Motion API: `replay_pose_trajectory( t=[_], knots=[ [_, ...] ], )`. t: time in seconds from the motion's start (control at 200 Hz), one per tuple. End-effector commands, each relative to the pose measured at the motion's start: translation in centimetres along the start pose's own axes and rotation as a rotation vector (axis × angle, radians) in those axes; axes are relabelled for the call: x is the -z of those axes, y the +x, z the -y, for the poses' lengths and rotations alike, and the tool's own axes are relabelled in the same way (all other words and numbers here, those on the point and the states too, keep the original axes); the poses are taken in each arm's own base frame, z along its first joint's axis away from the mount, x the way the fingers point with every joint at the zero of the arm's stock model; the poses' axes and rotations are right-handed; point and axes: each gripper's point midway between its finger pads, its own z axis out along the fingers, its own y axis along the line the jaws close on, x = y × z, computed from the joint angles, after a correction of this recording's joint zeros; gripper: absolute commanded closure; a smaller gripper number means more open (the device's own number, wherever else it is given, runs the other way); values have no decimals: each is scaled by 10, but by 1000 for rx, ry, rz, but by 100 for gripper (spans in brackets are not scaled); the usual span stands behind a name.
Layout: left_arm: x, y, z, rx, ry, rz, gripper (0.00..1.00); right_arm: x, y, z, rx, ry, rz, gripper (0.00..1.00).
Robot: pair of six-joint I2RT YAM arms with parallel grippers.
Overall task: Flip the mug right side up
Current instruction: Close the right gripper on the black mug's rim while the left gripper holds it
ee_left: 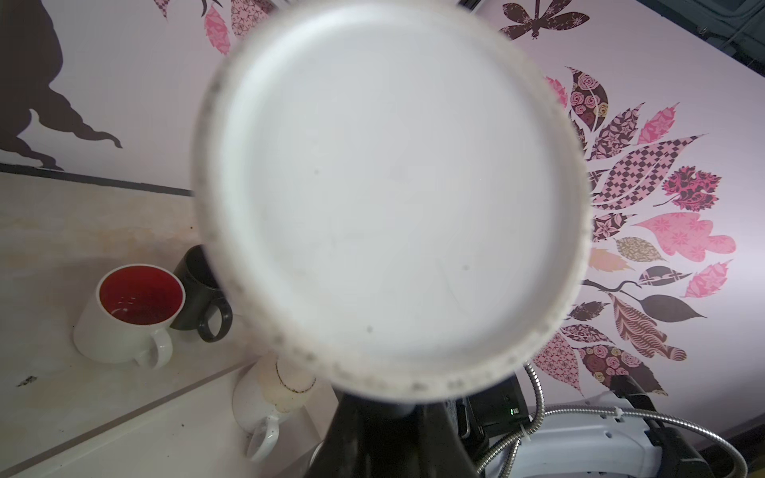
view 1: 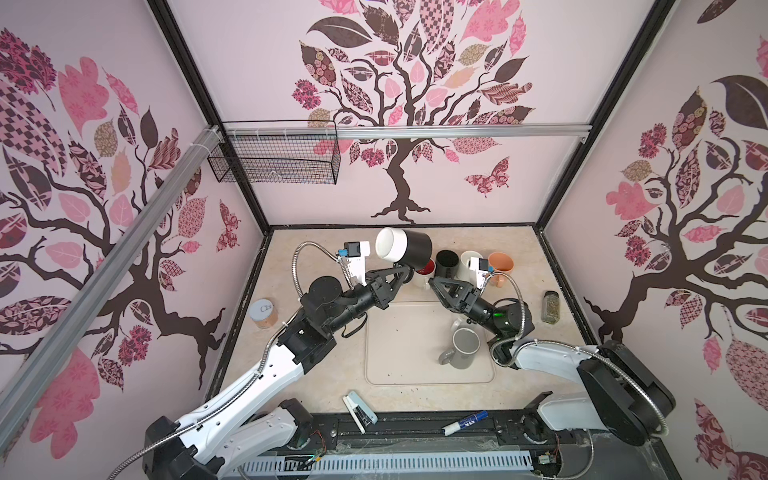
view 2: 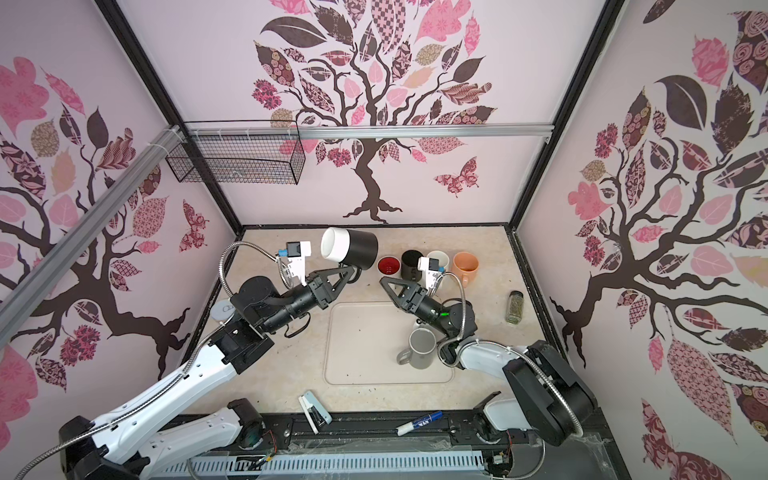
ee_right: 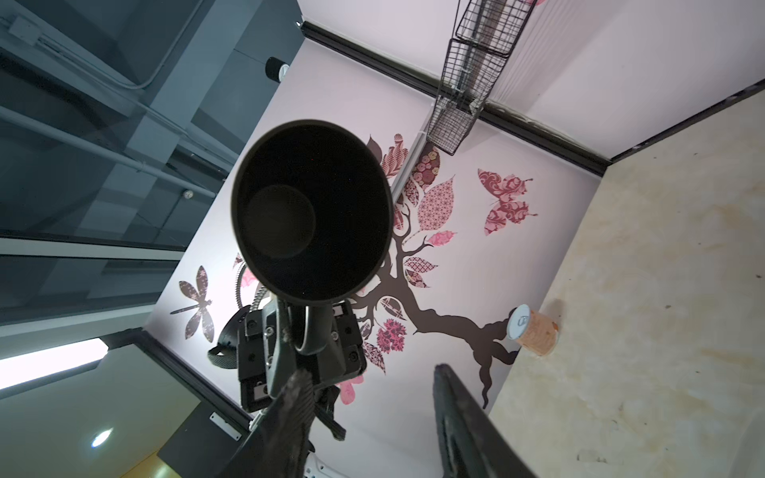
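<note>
2 grippers faced each other above the back of the surface (view 1: 345, 374). The left gripper (view 1: 409, 271) was clamped narrow on the handle of the mug (view 1: 415, 247). The mug hung in the air, clear of everything, left of a row of mugs (view 2: 465, 266) standing upright. Gripping the handle, I judge, left the body free to swing round with the wrist. The mug lay on its side. Its long axis ran nearly level, left to right in both top views: white base to the left, facing the left wrist camera, black mouth to the right, handle underneath. It looked about halfway turned, the mouth not yet facing up. The right gripper (view 1: 432, 283), just beside the mouth, stood partly open and empty, probably ready to steady or take the mug.
</note>
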Motion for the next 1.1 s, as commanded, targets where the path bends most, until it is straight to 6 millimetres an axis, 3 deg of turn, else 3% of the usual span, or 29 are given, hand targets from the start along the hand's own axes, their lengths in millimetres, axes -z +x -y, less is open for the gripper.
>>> replay_pose_trajectory(
  t=[0.0, 0.145, 0.175, 0.58, 0.85, 1.095],
  knots=[
    [7, -25, 30, -13, 141, 111, 100, -7, -4, -54, 71, -194, -21, 49],
    [4, -24, 31, 0, 160, 113, 100, -10, -3, -62, 101, -200, -38, 49],
    [3, -24, 32, -1, 167, 112, 100, -12, -2, -55, 88, -172, -48, 49],
    [-7, -15, 38, 37, 246, 73, 100, -23, 4, -59, 90, -178, -90, 49],
    [-6, -10, 43, 56, 276, 66, 100, -30, 0, -60, 63, -199, -90, 58],
    [-9, -4, 47, 51, 291, 52, 100, -37, 0, -58, 58, -194, -101, 58]
  ],
)
